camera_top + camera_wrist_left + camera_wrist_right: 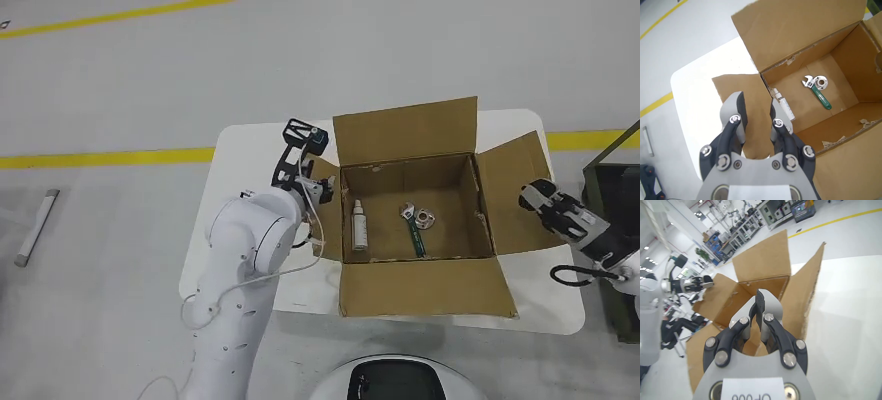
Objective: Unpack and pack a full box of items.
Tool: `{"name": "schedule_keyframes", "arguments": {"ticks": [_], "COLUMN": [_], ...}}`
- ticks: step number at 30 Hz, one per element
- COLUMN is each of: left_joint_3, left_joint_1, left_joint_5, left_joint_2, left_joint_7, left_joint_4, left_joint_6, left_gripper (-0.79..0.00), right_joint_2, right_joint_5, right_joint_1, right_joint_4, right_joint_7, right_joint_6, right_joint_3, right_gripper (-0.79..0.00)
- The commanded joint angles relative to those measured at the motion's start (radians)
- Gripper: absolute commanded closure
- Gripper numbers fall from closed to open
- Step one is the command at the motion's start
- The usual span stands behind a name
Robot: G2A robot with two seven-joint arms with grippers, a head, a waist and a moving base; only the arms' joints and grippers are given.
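An open cardboard box (417, 290) stands on the white table (250, 150), all flaps folded outward. On its floor lie a white bottle (359, 225) (784, 106), a green-handled wrench (413, 232) (818, 93) and a round metal flange (427, 216) (820, 81) touching the wrench's head. My left gripper (322, 188) (757, 103) is open and holds nothing, above the box's left flap (730, 85), close to the bottle's side of the box. My right gripper (530, 197) (758, 306) is shut with nothing in it, over the right flap (515, 195) (806, 291).
A dark green crate (612, 235) stands just off the table's right edge. A grey bar (35, 226) lies on the floor to the left. Yellow floor lines (100, 157) run behind the table. Bare table shows to the left of the box.
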Motion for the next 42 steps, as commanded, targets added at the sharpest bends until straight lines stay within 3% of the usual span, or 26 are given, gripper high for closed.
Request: {"name": "schedule_keyframes", "arguments": {"ticks": [1, 5, 8, 11, 25, 28, 31, 35, 42], "left_joint_3": [-0.012, -0.036, -0.055, -0.071, -0.075, -0.084, -0.105, -0.136, -0.141], "left_joint_1": [-0.001, -0.003, 0.000, 0.007, 0.010, 0.031, 0.051, 0.072, 0.075], "left_joint_5": [-0.003, 0.027, 0.060, 0.081, 0.088, 0.112, 0.155, 0.235, 0.236], "left_joint_2": [0.002, 0.007, 0.009, 0.011, 0.012, 0.015, 0.019, 0.025, 0.025], "left_joint_7": [0.003, 0.002, 0.000, -0.001, 0.000, 0.034, 0.052, 0.063, 0.062], "left_joint_4": [-0.020, -0.051, -0.062, -0.063, -0.062, -0.053, -0.050, -0.047, -0.047], "left_joint_6": [0.007, 0.031, 0.066, 0.100, 0.110, 0.117, 0.140, 0.177, 0.182], "left_gripper": [-0.785, -0.785, -0.785, -0.785, -0.785, -0.785, -0.785, -0.785, -0.785], "right_joint_2": [0.008, 0.021, 0.025, 0.026, 0.026, 0.025, 0.022, 0.014, -0.028], "right_joint_5": [0.044, 0.006, -0.056, -0.140, -0.143, -0.180, -0.211, -0.377, -0.544], "right_joint_1": [0.016, 0.067, 0.113, 0.146, 0.144, 0.161, 0.198, 0.320, 0.567], "right_joint_4": [-0.027, -0.055, -0.060, -0.050, -0.060, -0.085, -0.089, -0.093, 0.076], "right_joint_7": [0.116, 0.282, 0.328, 0.331, 0.324, 0.315, 0.301, 0.367, 0.409], "right_joint_6": [0.003, 0.045, 0.070, 0.092, 0.089, 0.126, 0.208, 0.376, 0.529], "right_joint_3": [0.005, -0.048, -0.121, -0.178, -0.186, -0.218, -0.278, -0.445, -0.750], "right_gripper": [0.000, 0.000, 0.000, 0.000, 0.000, 0.000, 0.000, 0.000, 0.000]}}
